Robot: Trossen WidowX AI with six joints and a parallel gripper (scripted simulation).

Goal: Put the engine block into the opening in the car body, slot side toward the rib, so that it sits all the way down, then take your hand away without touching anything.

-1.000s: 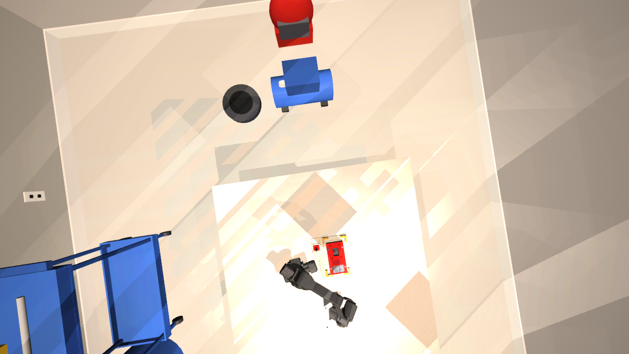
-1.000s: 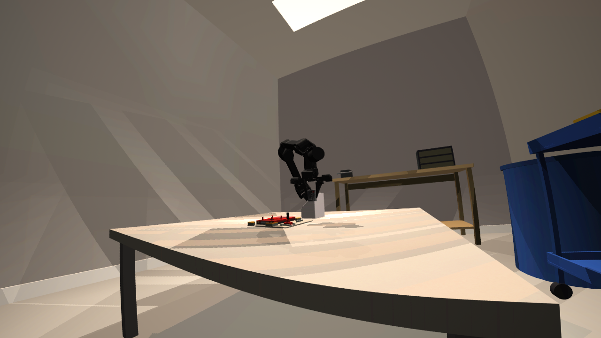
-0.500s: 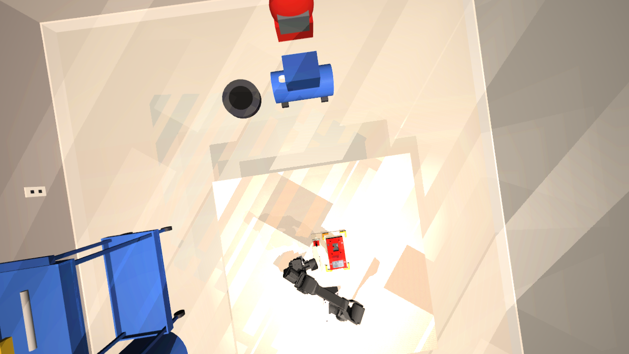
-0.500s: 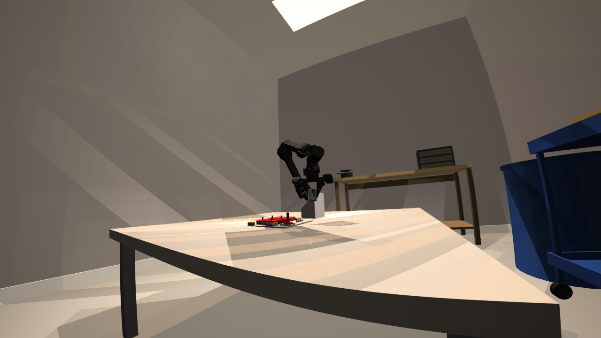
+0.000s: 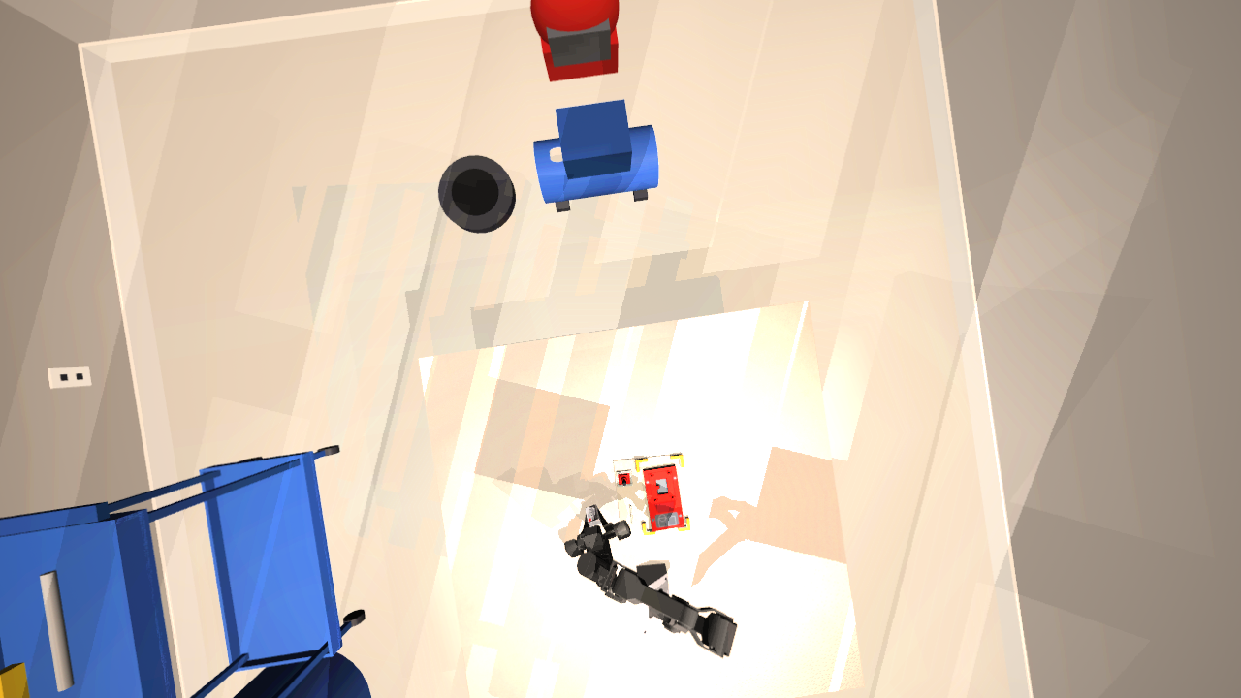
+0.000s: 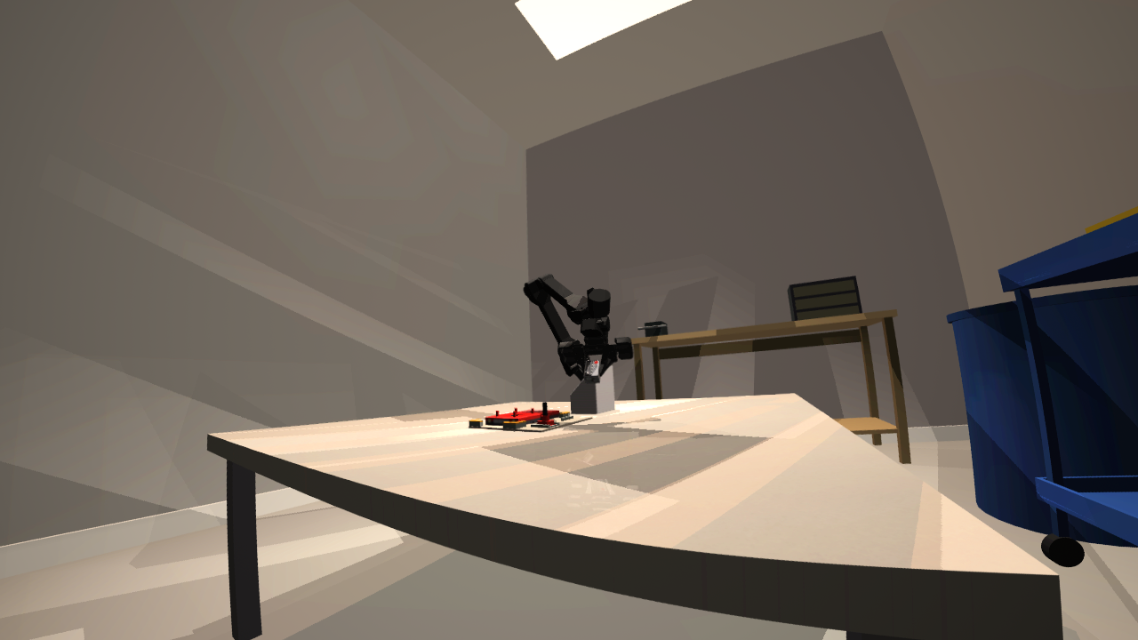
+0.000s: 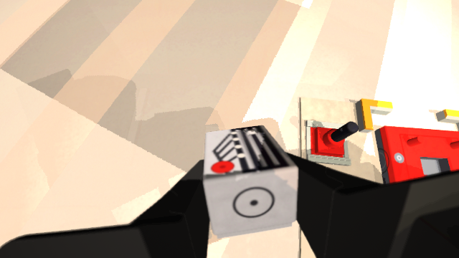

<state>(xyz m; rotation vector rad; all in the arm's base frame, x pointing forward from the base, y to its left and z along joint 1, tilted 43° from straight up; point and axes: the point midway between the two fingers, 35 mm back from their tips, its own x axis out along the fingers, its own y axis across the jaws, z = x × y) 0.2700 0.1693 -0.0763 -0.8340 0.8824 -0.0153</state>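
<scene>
The engine block (image 7: pixel 253 201) (image 6: pixel 591 369) is a light grey box with black stripes and a red dot on one face and a ringed dot on another. My gripper (image 7: pixel 240 162) (image 6: pixel 591 373) (image 5: pixel 591 515) is shut on it and holds it above the table, left of the car body in the top view. The red car body (image 5: pixel 666 506) (image 6: pixel 508 417) (image 7: pixel 394 143) lies flat between yellow corner brackets. Its opening (image 7: pixel 430 165) (image 5: pixel 661 487) is partly cut off by my finger in the wrist view. I cannot make out the rib or the block's slot side.
A red part with an upright black peg (image 7: pixel 345 132) (image 6: pixel 544 408) sits in a pale holder (image 7: pixel 328 160) beside the car body, between it and the held block. A yellow bracket (image 7: pixel 366 118) stands at the body's corner. The arm's base (image 6: pixel 605 392) stands behind the car body in the exterior view.
</scene>
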